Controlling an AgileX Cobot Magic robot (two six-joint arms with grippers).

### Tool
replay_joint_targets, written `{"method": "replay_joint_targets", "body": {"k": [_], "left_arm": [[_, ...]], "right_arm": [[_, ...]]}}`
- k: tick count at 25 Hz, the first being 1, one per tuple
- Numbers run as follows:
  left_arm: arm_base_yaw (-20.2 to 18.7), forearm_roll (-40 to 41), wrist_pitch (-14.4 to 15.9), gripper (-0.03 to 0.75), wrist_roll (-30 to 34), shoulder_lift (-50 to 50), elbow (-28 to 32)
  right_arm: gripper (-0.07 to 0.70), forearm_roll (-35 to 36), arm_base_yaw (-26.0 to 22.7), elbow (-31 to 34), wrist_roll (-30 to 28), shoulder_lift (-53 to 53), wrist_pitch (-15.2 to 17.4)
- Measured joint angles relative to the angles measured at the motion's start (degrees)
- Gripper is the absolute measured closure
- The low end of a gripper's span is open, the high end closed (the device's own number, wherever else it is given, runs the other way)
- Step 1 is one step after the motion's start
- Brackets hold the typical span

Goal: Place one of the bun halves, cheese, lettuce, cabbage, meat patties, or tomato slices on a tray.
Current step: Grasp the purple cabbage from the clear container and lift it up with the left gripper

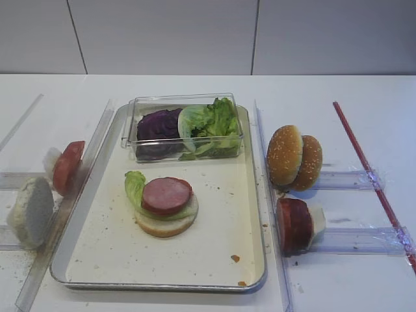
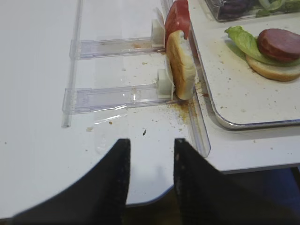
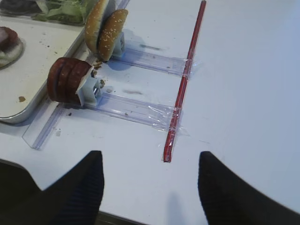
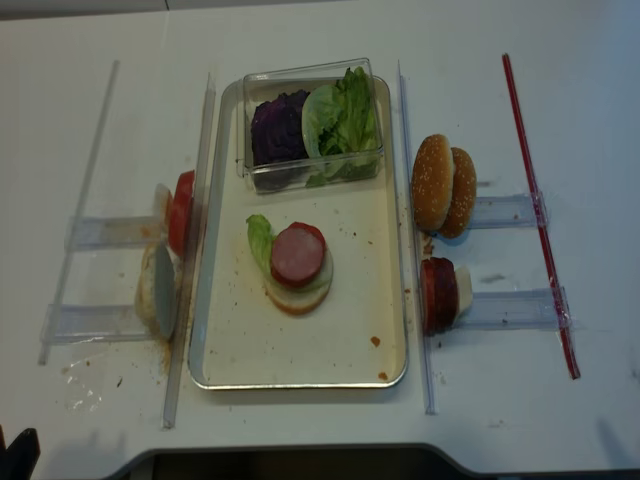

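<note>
**Both tools back at the near edge, next layer not yet picked**

I work outward from the tabletop (image 1: 195,88): the tray (image 1: 253,214) sits at its middle, with a clear plastic box (image 1: 185,127) at the tray's far end holding the cabbage (image 1: 159,125) on the left and the lettuce (image 1: 214,120) on the right. Near the tray's centre a stack is started: a bun half (image 1: 166,224) at the bottom, a lettuce leaf on it, a meat patty (image 1: 166,195) on top.

To do this step well, I judge I should pick one piece only, come down over it squarely, close gently so it does not tear or crumble, and set it centred on the stack, not on the bare tray.

Left of the tray, a pale bun half (image 2: 182,63) and tomato slices (image 2: 177,18) stand on edge in clear racks (image 2: 112,93). My left tool (image 2: 151,164) hovers near of them, well apart, fingers partly open and empty. Right of the tray, two sesame bun halves (image 3: 105,29) and more patties (image 3: 68,80) stand in their own racks, with a red strip (image 3: 185,79) taped beyond. My right tool (image 3: 149,183) waits near of those, fingers wide apart, holding nothing.
</note>
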Motion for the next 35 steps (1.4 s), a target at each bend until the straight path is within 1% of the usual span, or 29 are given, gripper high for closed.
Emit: {"method": "replay_joint_targets", "body": {"k": [31, 33, 35], "left_arm": [[0.0, 0.0, 0.0, 0.491, -0.14, 0.0, 0.0], [0.0, 0.0, 0.0, 0.475, -0.14, 0.0, 0.0], [0.0, 0.0, 0.12, 0.416, -0.14, 0.0, 0.0]], "right_arm": [[0.175, 0.0, 0.0, 0.0, 0.0, 0.0, 0.0], [0.175, 0.0, 0.0, 0.0, 0.0, 0.0, 0.0], [0.175, 0.0, 0.0, 0.0, 0.0, 0.0, 0.0]]}}
